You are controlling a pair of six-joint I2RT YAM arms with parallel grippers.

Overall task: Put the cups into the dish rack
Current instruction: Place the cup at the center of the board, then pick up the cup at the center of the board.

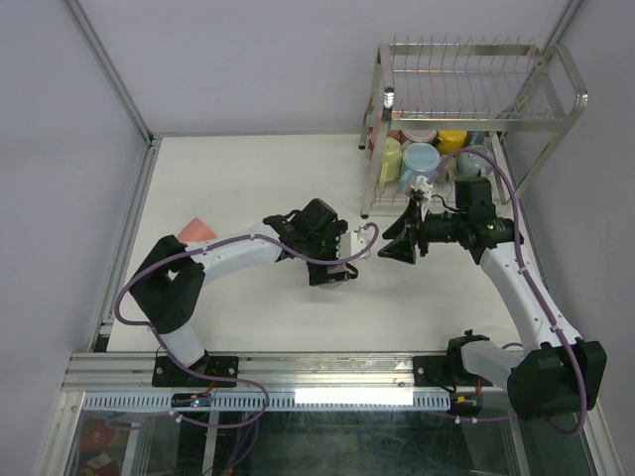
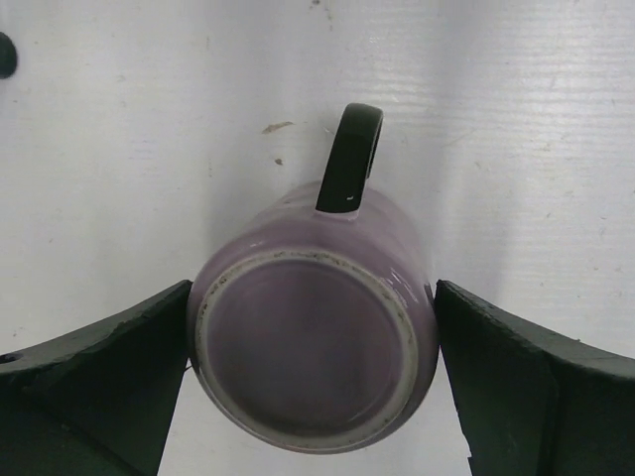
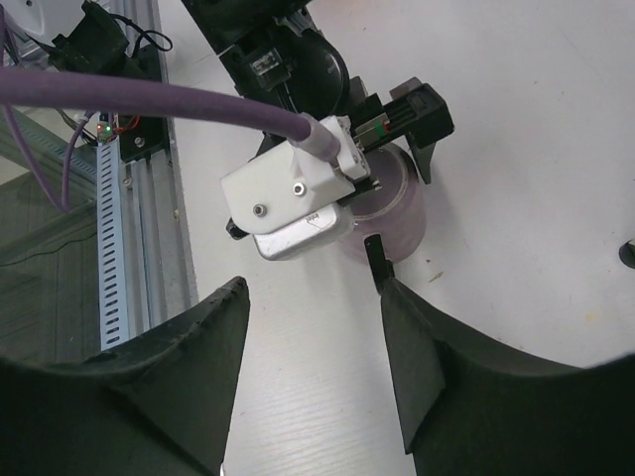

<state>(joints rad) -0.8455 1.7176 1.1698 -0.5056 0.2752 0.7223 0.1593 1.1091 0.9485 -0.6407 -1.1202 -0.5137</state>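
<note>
The left pincer (image 2: 313, 297) straddled a glossy mauve ceramic mug (image 2: 308, 357), black-handled and base-up between its fingers, probably ready for lifting, while the partly open right pincer (image 3: 310, 288) faced it, empty. Only the overhead view showed the chrome wire dish rack (image 1: 476, 124) behind the right pincer, other cups (image 1: 421, 159) inside.

Left arm (image 1: 228, 248) extended toward table centre, wrist pitched down. Left gripper (image 2: 313, 297) brackets mauve mug (image 2: 308, 357); both pads appear to touch its sides, right contact uncertain. Right arm (image 1: 521, 283) bent inward, right gripper (image 3: 313, 293) level, fingers partly open, nothing between them.
</note>
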